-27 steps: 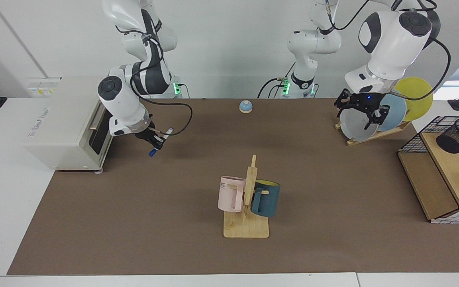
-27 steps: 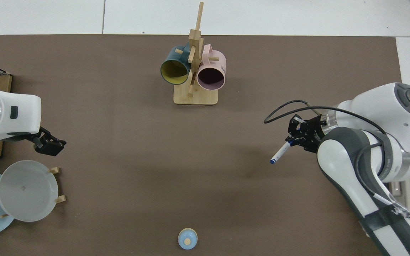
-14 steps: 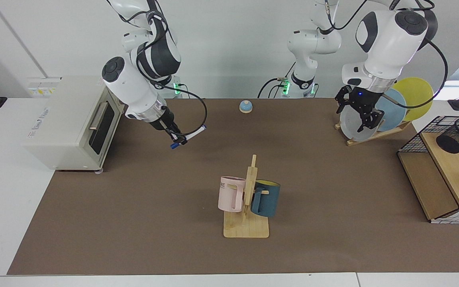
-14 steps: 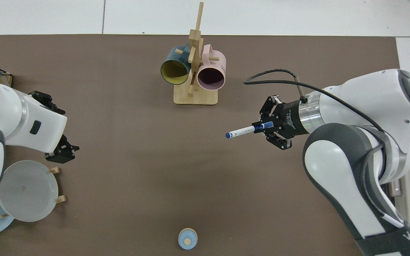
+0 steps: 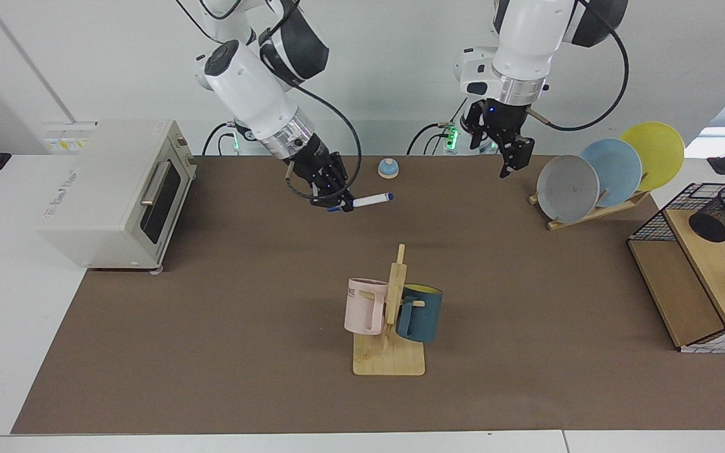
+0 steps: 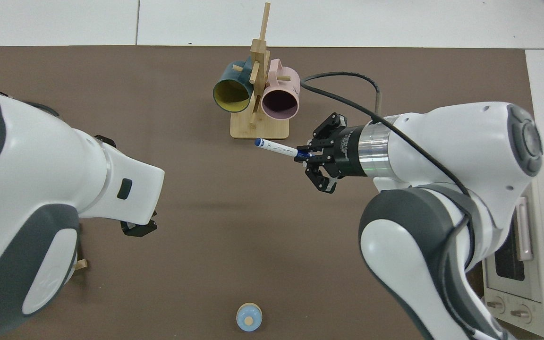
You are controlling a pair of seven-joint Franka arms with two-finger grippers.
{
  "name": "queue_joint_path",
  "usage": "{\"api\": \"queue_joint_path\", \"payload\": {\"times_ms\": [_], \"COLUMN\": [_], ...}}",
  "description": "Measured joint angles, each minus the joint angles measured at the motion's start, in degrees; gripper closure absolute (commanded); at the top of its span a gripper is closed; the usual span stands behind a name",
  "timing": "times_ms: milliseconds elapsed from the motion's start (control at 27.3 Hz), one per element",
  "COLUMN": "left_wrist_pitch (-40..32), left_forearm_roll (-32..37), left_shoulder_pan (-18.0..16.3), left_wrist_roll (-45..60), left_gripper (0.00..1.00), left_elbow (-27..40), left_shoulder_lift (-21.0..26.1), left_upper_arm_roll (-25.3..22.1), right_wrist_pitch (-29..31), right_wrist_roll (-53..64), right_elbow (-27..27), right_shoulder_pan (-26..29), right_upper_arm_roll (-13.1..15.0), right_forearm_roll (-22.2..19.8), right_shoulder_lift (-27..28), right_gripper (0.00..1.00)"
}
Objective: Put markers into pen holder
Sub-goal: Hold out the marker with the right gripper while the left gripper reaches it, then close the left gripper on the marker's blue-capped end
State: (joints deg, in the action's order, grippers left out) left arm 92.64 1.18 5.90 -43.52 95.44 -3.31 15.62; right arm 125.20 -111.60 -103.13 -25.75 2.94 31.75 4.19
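Right gripper carries the marker above the worktop; left gripper hangs empty.
Right jaws pinch the capped end; light, stiff, slick barrel may pivot. Left jaws wide open. Pen holder well apart.

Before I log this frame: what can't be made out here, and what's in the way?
- Top view: the pen holder is out of sight; the left arm covers that side.
- Top view: the left gripper is mostly under its own wrist.
- Facing view: the picture's edge cuts off the wire basket frame.
- Both views: print on the marker, held by the right gripper, is too small to read.
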Motion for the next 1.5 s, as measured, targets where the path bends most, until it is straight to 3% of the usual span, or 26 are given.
{"api": "queue_joint_path", "payload": {"times_ms": [439, 879, 1172, 1501], "left_wrist_pitch": [8.77, 9.51, 9.40, 6.87], "left_forearm_roll": [-2.46, -6.31, -7.95, -8.66], "left_shoulder_pan": [0.03, -0.03, 0.80, 1.51], "left_wrist_roll": [-14.20, -27.32, -28.38, -20.94], "left_gripper": [0.00, 0.00, 0.00, 0.02], "left_elbow": [-1.89, -2.65, -2.80, -2.09], "left_shoulder_lift": [5.90, 6.13, 6.08, 5.25], "left_upper_arm_roll": [2.27, 2.16, 2.92, 3.90], "right_wrist_pitch": [2.52, 0.33, -0.03, -0.69], "right_wrist_roll": [-3.20, 11.92, 13.24, 13.97], "right_elbow": [0.54, -0.59, -1.08, -1.95], "right_shoulder_pan": [-6.57, -7.34, -7.36, -7.38], "right_upper_arm_roll": [-0.15, -0.22, -0.22, -0.23], "right_forearm_roll": [-0.25, -0.59, -0.61, -0.62], "right_shoulder_lift": [-0.23, -1.84, -2.22, -2.73], "right_gripper": [1.00, 1.00, 1.00, 1.00]}}
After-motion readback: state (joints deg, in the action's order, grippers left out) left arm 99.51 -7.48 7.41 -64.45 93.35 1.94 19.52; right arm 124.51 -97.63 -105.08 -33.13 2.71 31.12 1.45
